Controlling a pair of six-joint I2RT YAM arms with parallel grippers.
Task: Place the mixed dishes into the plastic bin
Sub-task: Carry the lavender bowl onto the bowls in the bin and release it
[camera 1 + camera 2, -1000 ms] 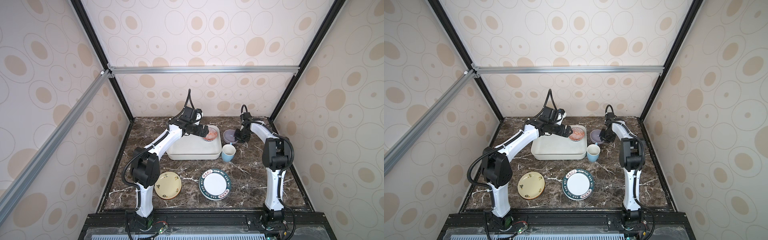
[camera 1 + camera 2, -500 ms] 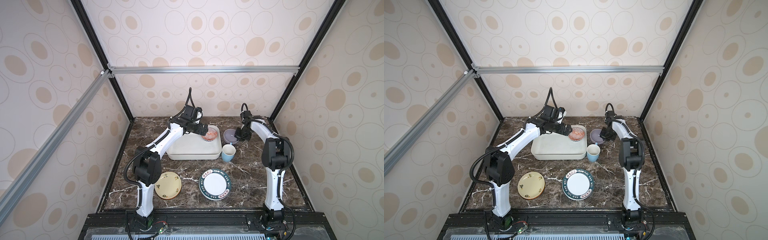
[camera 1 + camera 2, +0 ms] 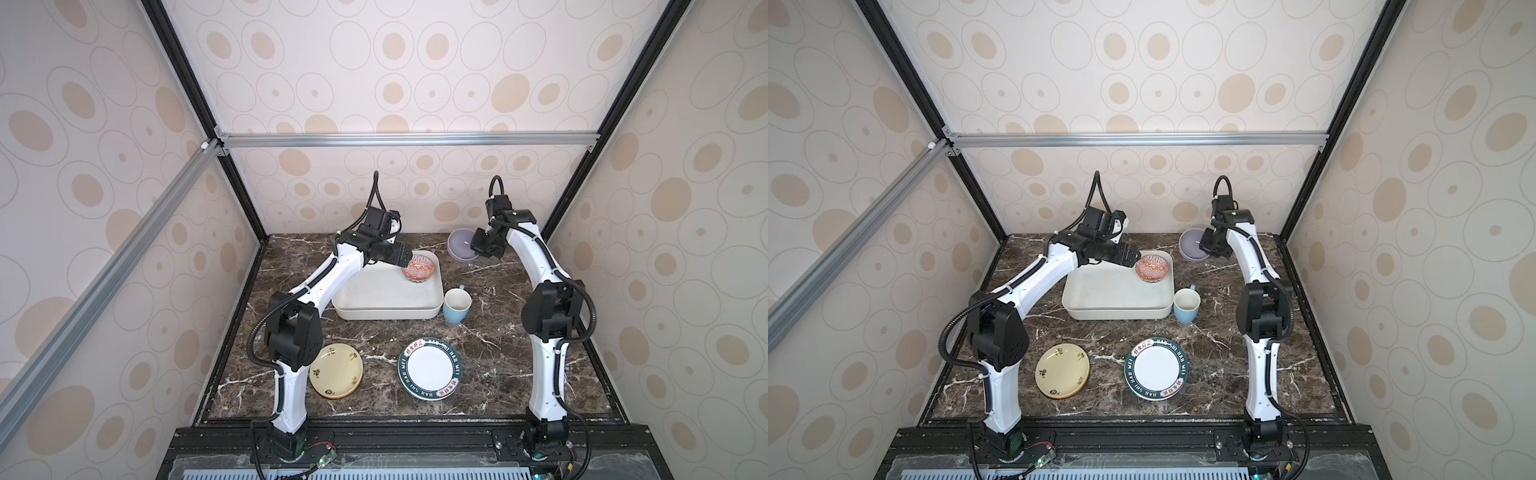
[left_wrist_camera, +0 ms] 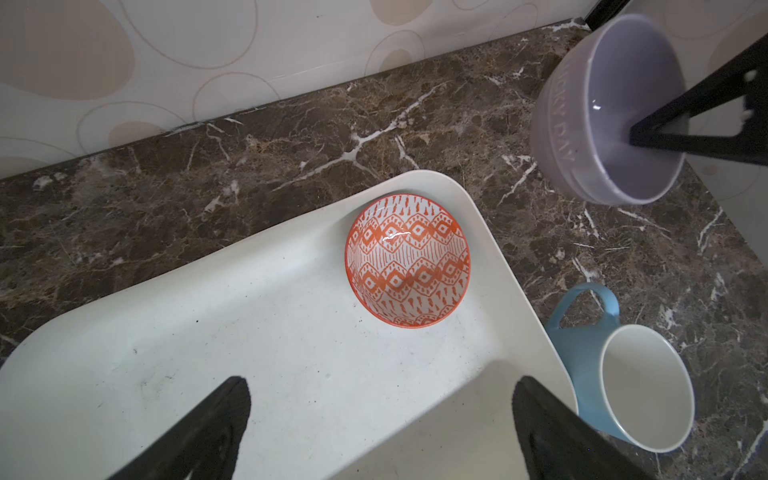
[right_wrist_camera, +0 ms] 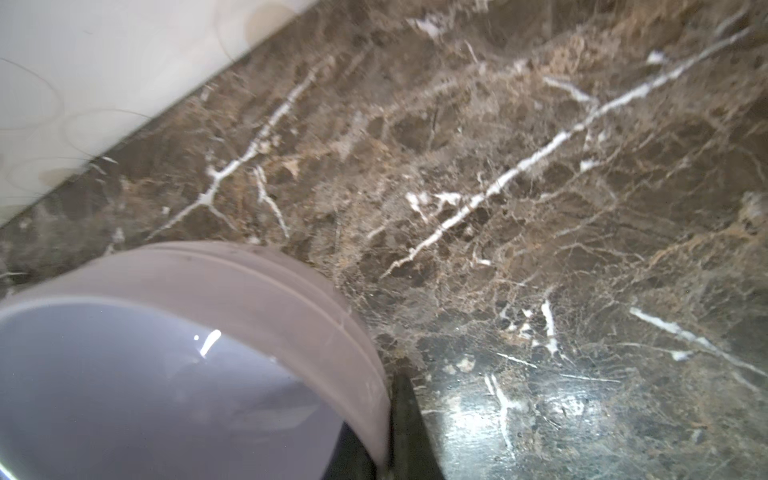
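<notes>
My right gripper (image 3: 473, 248) pinches the rim of the tilted lilac bowl (image 3: 458, 242) near the counter's (image 3: 490, 332) back edge. The bin (image 3: 386, 314) lies just leftward. My left gripper (image 3: 406, 262) hangs open over it.

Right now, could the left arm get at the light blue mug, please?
Probably yes: the left tool hangs open and empty over the plastic bin, and the light blue mug stands uncovered just outside its wall.
</notes>
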